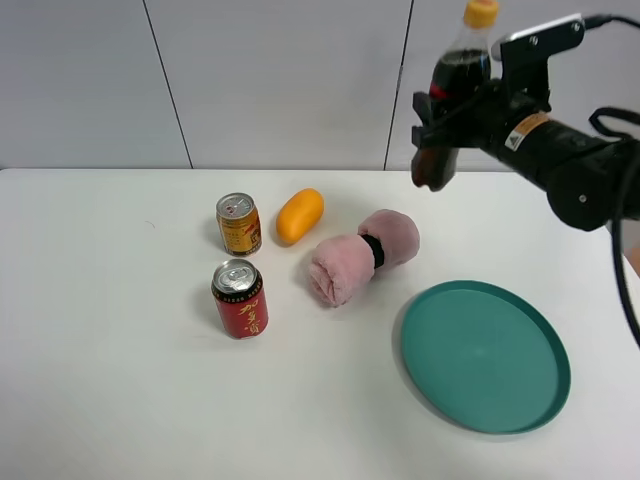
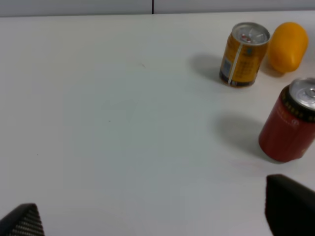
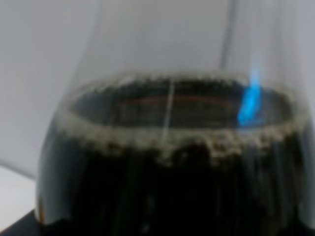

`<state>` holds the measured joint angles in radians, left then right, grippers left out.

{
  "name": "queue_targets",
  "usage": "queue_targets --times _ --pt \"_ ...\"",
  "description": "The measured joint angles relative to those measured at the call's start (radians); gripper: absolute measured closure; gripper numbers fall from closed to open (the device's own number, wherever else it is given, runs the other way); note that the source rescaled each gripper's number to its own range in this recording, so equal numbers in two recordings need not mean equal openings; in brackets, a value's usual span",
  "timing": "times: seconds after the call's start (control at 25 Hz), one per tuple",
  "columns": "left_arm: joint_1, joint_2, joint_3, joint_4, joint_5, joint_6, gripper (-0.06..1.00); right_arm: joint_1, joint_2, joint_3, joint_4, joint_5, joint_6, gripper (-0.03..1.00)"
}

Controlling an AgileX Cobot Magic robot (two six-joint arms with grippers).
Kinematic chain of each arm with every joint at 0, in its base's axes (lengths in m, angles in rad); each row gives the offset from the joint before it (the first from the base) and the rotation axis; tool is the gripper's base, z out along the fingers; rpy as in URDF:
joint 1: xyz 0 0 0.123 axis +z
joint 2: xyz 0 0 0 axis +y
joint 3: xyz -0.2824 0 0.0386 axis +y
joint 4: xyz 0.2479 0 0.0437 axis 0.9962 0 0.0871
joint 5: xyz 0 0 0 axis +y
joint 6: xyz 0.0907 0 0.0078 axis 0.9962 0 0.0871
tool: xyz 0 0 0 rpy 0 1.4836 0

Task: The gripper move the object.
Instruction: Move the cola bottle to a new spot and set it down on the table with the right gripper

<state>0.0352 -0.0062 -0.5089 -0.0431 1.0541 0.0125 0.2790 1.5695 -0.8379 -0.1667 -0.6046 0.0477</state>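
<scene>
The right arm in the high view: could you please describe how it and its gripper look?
The arm is dark grey and rounded, with a small orange label. Its gripper is a black two-fingered claw under a flat dark bracket; black cables loop behind.

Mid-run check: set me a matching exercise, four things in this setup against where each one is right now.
Things:
1 cola bottle
2 red can
3 gold can
4 teal plate

Places:
A lying bare on the table's right side
B lifted off the table in the right gripper
C beside the orange fruit
D upright, just in front of the gold can

Pairs: 1-B, 2-D, 3-C, 4-A
</scene>
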Motion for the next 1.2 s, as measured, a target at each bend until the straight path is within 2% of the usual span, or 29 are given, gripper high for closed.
queue_targets --times 0.2,0.32,0.56,0.76,1.0,1.2 --pt "0.0 0.0 0.0 0.0 0.0 0.0 -0.06 0.165 -0.022 -0.199 0.001 0.305 0.052 0.95" --pt "0.0 0.0 0.0 0.0 0.0 0.0 -0.06 0.284 0.038 -0.346 0.001 0.411 0.06 0.95" --pt "0.0 0.0 0.0 0.0 0.0 0.0 -0.06 0.469 0.234 -0.663 0.002 0.486 0.062 0.95" --pt "0.0 0.0 0.0 0.0 0.0 0.0 -0.06 0.587 0.41 -0.888 0.002 0.551 0.063 0.95" --pt "0.0 0.0 0.0 0.0 0.0 0.0 -0.06 0.687 0.588 -1.037 0.001 0.566 0.063 0.95" --pt "0.0 0.0 0.0 0.0 0.0 0.0 -0.06 0.723 0.671 -1.057 0.002 0.565 0.064 0.95"
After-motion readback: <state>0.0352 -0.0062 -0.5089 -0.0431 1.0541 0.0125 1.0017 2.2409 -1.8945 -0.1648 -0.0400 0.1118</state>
